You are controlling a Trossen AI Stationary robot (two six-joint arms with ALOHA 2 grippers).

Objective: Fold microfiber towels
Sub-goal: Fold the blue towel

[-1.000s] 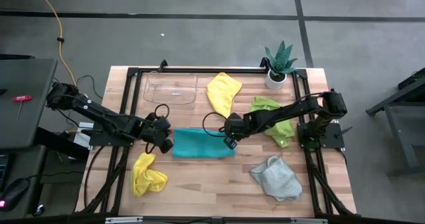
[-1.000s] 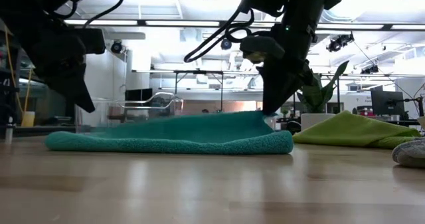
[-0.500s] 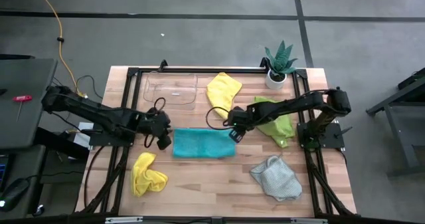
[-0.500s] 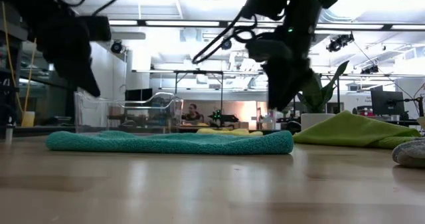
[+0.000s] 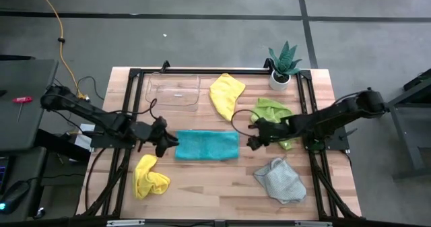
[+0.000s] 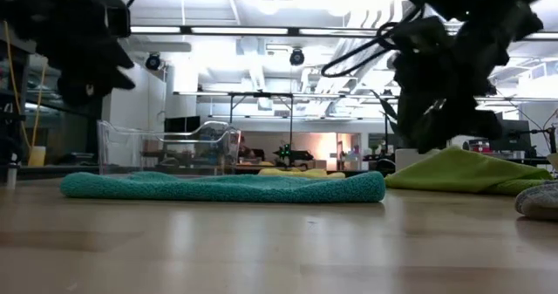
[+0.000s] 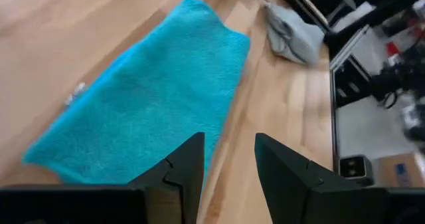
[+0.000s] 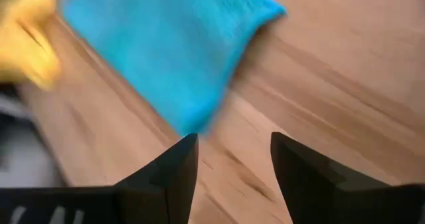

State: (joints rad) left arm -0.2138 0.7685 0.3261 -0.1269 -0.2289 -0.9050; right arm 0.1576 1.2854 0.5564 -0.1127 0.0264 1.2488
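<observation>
A teal-blue plush microfiber towel (image 5: 207, 145) lies folded into a flat, long rectangle on the pale wooden table (image 5: 222, 186), directly between the two pincers. Seen from table height it is a low double layer with a rounded fold at one end (image 6: 222, 187), and nothing grips it. The left gripper (image 5: 168, 139) hangs just off the towel's left short edge, its two dark fingers (image 7: 186, 171) parted with bare wood and the towel's edge showing between them; it holds nothing. The right gripper (image 5: 250, 143) hangs just beyond the towel's right short edge, raised off the table, fingers (image 8: 176, 171) likewise spread apart and empty.

Right behind the right gripper, under its arm, lies a crumpled lime green towel (image 5: 272, 111). A rumpled light grey towel (image 5: 279, 180) sits near it toward the table's front edge. A loosely spread yellow towel (image 5: 225, 93) lies beyond the teal one, between both pincers and farther back. A second, bunched yellow towel (image 5: 149, 176) lies near the left gripper toward the front. A clear plastic tray (image 5: 174, 91) stands behind the left gripper, and a green potted plant in a white pot (image 5: 283, 65) is at the back corner, well apart from the right gripper. Nothing lies on the teal towel or between it and either pincer.
</observation>
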